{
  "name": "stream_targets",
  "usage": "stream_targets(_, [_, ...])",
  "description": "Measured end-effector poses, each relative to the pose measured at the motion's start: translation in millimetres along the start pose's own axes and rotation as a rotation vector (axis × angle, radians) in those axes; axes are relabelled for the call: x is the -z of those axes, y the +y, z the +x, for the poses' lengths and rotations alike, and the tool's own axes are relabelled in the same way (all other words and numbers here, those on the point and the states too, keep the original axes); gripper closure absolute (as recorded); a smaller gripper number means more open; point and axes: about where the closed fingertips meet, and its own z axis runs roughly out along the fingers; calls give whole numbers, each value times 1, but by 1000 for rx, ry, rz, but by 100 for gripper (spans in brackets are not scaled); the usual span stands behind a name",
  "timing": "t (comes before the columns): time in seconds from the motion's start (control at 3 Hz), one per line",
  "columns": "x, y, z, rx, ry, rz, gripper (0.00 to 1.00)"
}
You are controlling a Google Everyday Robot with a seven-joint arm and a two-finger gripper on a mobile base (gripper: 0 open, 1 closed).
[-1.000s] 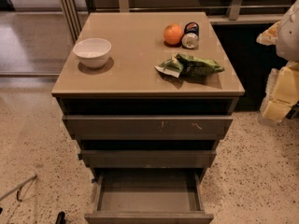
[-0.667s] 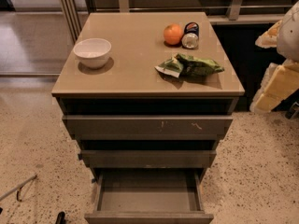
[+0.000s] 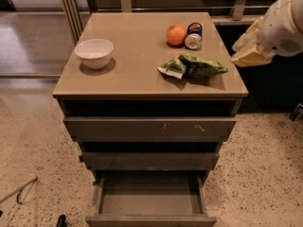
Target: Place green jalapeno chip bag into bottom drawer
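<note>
The green jalapeno chip bag (image 3: 191, 67) lies crumpled on the right side of the cabinet top (image 3: 137, 56), its pale end pointing left. The bottom drawer (image 3: 150, 200) is pulled open at the foot of the cabinet, and nothing shows inside it. My gripper (image 3: 248, 52) hangs from the white arm at the right edge of the view. It is just beyond the cabinet's right edge, level with the bag and a short way to its right. It holds nothing that I can see.
A white bowl (image 3: 94, 53) sits on the left of the top. An orange fruit (image 3: 176, 34) and a dark can lying on its side (image 3: 193, 35) sit at the back right. The upper drawer (image 3: 149, 126) and middle drawer (image 3: 150, 161) are slightly ajar.
The arm and gripper have moved left, nearer the bag. The bag and drawers have not moved.
</note>
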Motion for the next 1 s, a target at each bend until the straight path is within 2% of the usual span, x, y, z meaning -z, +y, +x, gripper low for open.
stream_targets(0.33, [-35,-50,-17,13,-52,89,96])
stream_targets(0.67, [-35,-50,-17,13,-52,90,100])
stream_targets(1.0, [-53,-50,-13,6,-53,99,98])
